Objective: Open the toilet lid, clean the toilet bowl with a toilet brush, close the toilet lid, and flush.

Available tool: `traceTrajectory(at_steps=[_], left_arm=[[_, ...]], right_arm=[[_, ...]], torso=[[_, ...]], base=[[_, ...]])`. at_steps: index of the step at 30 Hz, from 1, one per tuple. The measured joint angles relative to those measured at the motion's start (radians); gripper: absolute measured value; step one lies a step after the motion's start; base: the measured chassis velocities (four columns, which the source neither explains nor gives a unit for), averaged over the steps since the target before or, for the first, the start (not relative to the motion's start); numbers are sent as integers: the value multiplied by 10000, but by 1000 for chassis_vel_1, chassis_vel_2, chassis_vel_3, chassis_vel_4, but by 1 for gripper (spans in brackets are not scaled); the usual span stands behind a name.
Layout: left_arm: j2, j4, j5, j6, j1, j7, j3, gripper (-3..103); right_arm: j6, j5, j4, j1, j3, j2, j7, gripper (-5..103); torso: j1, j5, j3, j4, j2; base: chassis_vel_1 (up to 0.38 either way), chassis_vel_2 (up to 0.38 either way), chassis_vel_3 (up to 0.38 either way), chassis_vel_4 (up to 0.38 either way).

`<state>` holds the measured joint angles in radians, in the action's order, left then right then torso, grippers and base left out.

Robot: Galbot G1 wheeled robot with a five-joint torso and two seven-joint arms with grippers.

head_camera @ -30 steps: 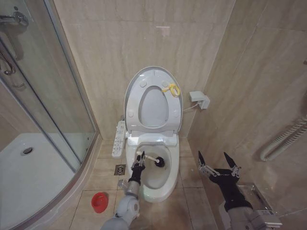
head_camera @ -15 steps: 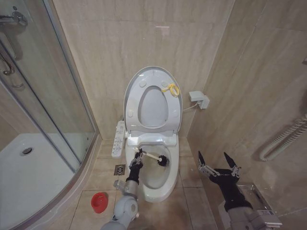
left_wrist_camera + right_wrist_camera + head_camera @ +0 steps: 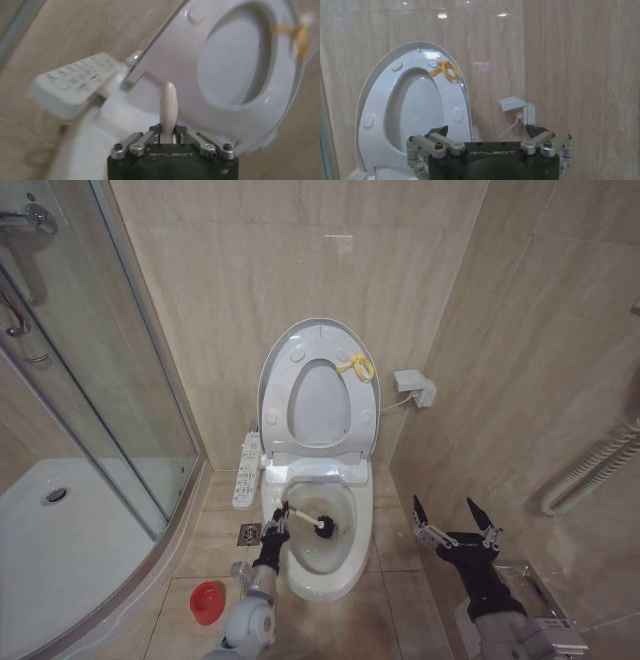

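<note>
Your left claw (image 3: pixel 277 523) clamps the toilet brush (image 3: pixel 306 520) by its white handle, dark head down inside the toilet bowl (image 3: pixel 330 565). The toilet lid (image 3: pixel 318 388) stands upright against the wall. Your right claw (image 3: pixel 457 523) hangs spread wide, beside the bowl.

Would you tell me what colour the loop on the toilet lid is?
Yellow loop; clearest in the head view.
</note>
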<state>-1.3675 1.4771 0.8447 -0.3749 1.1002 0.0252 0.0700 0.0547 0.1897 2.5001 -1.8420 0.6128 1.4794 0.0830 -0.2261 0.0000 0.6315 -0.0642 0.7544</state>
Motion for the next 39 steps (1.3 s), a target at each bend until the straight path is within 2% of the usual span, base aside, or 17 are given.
traceTrajectory(at_steps=[2,7,10,11,13,14,16,20,23,27,30,31,33,34,37,39], left_arm=[[-23,41,534,-31,-86,256,-25,19],[-69,-504,264,-80,-164,375,-47,19],[-137,-1106,-770,-330,-213,524,9,19],[-137,-1106,-770,-330,-213,524,9,19],[-180,-1535,-1984,-576,-314,508,122,19],[-189,-1631,-2224,-668,-362,507,138,19],[-199,-1654,-2182,-728,-429,518,120,19],[-469,-1060,89,-688,-684,797,-205,19],[-600,-946,573,-649,-698,891,-220,19],[-650,-1322,184,-767,-618,1108,-204,19],[-637,-1796,-909,-879,-468,1158,-62,19],[-637,-1796,-909,-879,-468,1158,-62,19],[-654,-2100,-1852,-998,-477,1096,59,19],[-657,-2178,-2048,-1075,-497,1079,75,19],[-672,-2073,-1647,-1104,-562,1070,-3,19],[-743,-1786,-860,-1075,-625,1132,-121,19]], right_arm=[[0,0,0,0,0,0,0,100],[0,0,0,0,0,0,-1,100],[0,0,0,0,0,0,0,100],[0,0,0,0,0,0,0,100],[0,0,0,0,0,0,0,100],[0,0,0,0,0,0,0,100],[0,0,0,0,0,0,0,100],[0,0,0,0,0,0,-1,100],[0,0,0,0,0,0,0,100],[0,0,0,0,0,0,0,100],[0,0,0,0,0,0,-1,100],[0,0,0,0,0,0,-1,100],[0,0,0,0,0,0,0,100],[0,0,-1,0,0,0,0,100],[0,0,0,0,0,0,0,100],[0,0,0,0,0,0,-1,100]], torso=[[0,1,0,0,0],[0,1,0,3,0],[0,-1,0,3,0],[0,-1,0,3,0],[0,-1,0,1,0],[0,0,1,2,0],[0,0,1,3,0],[-2,0,0,-1,0],[-1,1,0,0,0],[-1,1,0,4,1],[-1,-1,0,3,1],[-1,-1,0,3,1],[-1,-1,0,3,1],[0,0,0,2,1],[-1,-1,1,1,1],[-1,-1,0,0,1]], base=[[0,0,0,0],[0,0,0,0],[0,0,0,0],[0,0,0,0],[0,0,0,0],[0,0,0,0],[0,0,0,0],[0,0,0,0],[0,0,0,0],[0,0,0,0],[0,0,0,0],[0,0,0,0],[0,0,0,0],[0,0,0,0],[0,0,0,0],[0,0,0,0]])
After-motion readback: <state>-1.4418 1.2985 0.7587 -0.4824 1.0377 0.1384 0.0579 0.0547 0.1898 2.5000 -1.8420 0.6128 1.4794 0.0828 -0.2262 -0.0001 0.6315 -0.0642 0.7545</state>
